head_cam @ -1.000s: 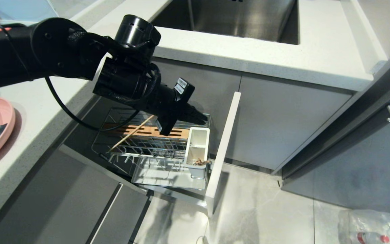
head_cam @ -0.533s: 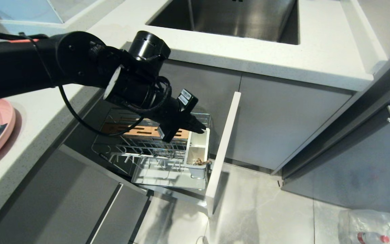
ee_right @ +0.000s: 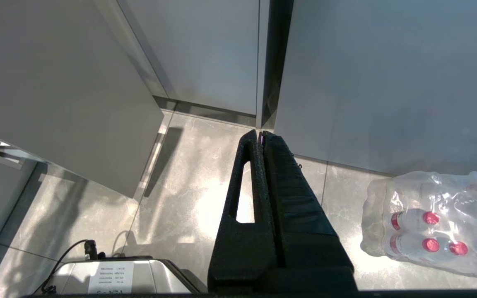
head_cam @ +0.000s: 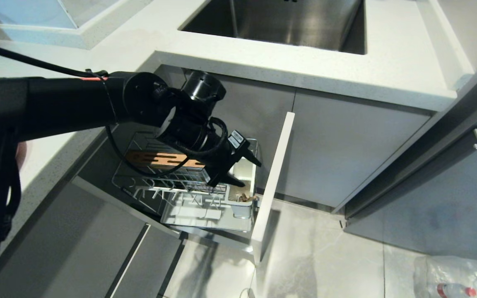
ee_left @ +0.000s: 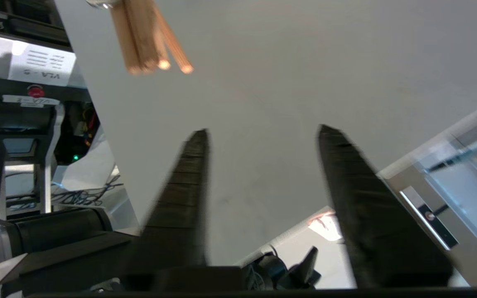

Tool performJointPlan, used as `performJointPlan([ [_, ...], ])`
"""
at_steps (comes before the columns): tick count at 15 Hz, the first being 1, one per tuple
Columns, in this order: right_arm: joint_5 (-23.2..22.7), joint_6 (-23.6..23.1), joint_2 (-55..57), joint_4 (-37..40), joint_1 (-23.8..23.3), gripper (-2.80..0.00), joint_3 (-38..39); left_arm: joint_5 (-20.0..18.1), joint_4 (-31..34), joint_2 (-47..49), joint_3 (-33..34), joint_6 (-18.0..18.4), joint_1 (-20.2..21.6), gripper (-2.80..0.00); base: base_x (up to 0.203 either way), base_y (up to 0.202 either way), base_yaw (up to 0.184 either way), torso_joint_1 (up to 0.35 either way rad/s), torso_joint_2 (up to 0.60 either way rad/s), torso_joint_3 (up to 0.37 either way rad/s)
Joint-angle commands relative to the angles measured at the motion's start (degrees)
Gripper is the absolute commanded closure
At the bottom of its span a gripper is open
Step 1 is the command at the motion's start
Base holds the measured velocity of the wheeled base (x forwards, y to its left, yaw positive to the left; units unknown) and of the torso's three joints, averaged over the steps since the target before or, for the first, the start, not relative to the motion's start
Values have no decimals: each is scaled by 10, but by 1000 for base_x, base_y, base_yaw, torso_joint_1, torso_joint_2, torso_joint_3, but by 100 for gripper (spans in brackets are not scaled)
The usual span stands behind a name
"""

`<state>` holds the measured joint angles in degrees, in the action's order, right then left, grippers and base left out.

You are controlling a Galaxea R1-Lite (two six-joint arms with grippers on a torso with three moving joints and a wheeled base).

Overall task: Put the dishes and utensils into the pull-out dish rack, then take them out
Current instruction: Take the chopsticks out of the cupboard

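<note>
- Chopsticks (ee_left: 149,39): their light wooden ends show together in the left wrist view, ahead of the left tool and clear of its fingers; in the head view their brown ends show in the near part of the cup.
- Left tool (head_cam: 244,171): it hangs over the white utensil cup (head_cam: 244,198) at the near right corner of the pull-out dish rack (head_cam: 172,182), with its fingers (ee_left: 184,194) spread about half apart and nothing between them.
- Rack: it stands pulled out below the white surface (head_cam: 346,68), its wooden strip (head_cam: 151,159) along the back and its chrome prongs in front; the grey front panel (head_cam: 269,182) stands just right of the cup.
- Pink plate (head_cam: 20,151): only a sliver shows on the surface at far left, behind the left arm.
- Right tool (ee_right: 261,138): parked low over the tiled floor (ee_right: 189,198), fingers pressed together and empty, near a wrapped pack of bottles (ee_right: 433,223).
</note>
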<state>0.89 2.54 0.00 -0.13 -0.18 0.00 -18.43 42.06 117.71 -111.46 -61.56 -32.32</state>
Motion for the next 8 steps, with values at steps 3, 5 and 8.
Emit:
performJointPlan([
  [3,0,0,0,0,0,0,0,-3,2,35,0,5,6,-280,0,0,0,0,0,0],
  [5,0,0,0,0,0,0,0,-5,0,50,0,6,7,-280,0,0,0,0,0,0],
  [8,0,0,0,0,0,0,0,-6,-2,65,0,15,8,-280,0,0,0,0,0,0],
])
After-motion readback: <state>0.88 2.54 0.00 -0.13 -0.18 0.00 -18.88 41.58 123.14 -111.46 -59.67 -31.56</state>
